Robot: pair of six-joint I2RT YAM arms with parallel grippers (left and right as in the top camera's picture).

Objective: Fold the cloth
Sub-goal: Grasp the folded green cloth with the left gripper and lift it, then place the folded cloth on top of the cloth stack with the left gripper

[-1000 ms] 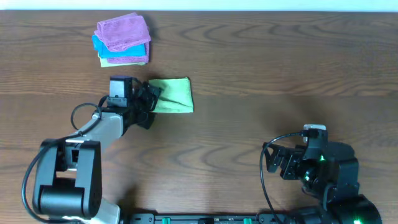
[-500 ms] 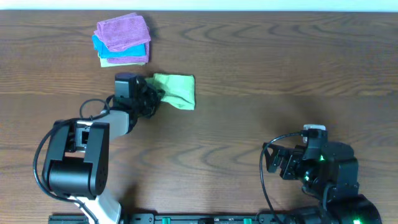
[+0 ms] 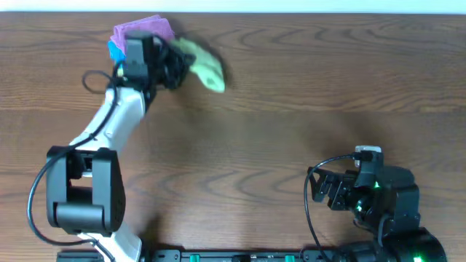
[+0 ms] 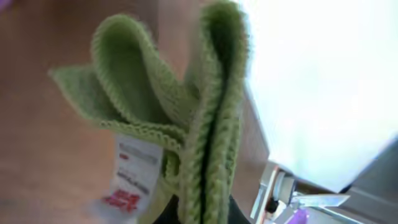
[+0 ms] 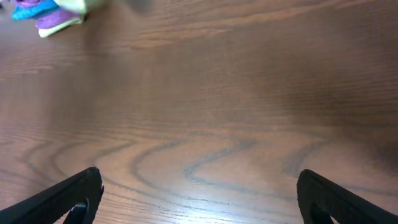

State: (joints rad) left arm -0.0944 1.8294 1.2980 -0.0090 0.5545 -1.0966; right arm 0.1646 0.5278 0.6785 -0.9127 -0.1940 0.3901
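Brown wood-grain bench (image 3: 306,87): folded green terry cloth (image 3: 206,67), upper left, extending rightward from the left fingers (image 3: 173,64) clamping it; right fingers (image 3: 322,193) wide, empty, far off.

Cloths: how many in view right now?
5: green terry cloth in the left gripper; stack of purple, blue, purple and light green cloths, back-left. The arm may hide more.

Even bright light; green cloth (image 3: 203,65) motion-blurred; left wrist background overexposed.
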